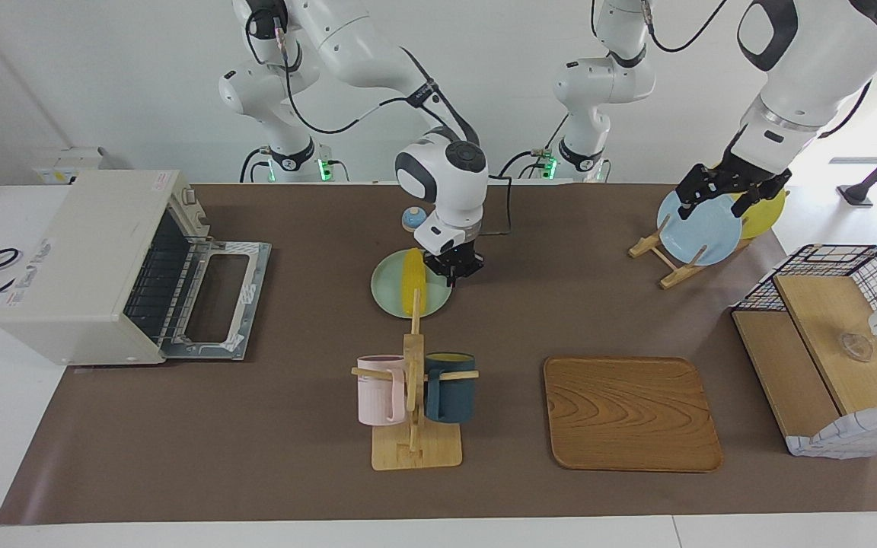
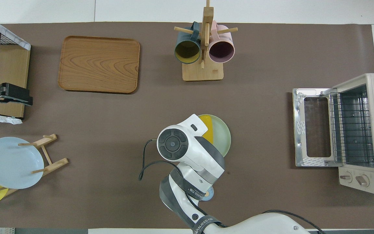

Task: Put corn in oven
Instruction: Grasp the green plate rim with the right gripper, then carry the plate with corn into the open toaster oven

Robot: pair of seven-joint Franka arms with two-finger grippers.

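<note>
The yellow corn (image 1: 413, 280) lies on a pale green plate (image 1: 389, 293) at the middle of the table; it also shows in the overhead view (image 2: 206, 130), partly hidden by my right arm. My right gripper (image 1: 454, 272) is low over the plate's edge, right beside the corn on the side toward the left arm's end, fingers nearly closed. The cream-white oven (image 1: 81, 259) stands at the right arm's end, its door (image 1: 218, 297) folded down flat and its wire rack (image 2: 351, 126) showing. My left gripper (image 1: 722, 199) waits open high up near the plate rack.
A mug rack (image 1: 414, 396) with a pink and a dark blue mug stands farther from the robots than the plate. A wooden tray (image 1: 629, 415), a wire basket with wooden boards (image 1: 834, 335), a plate rack with a blue plate (image 1: 701, 228) and a small blue round object (image 1: 412, 219) are also here.
</note>
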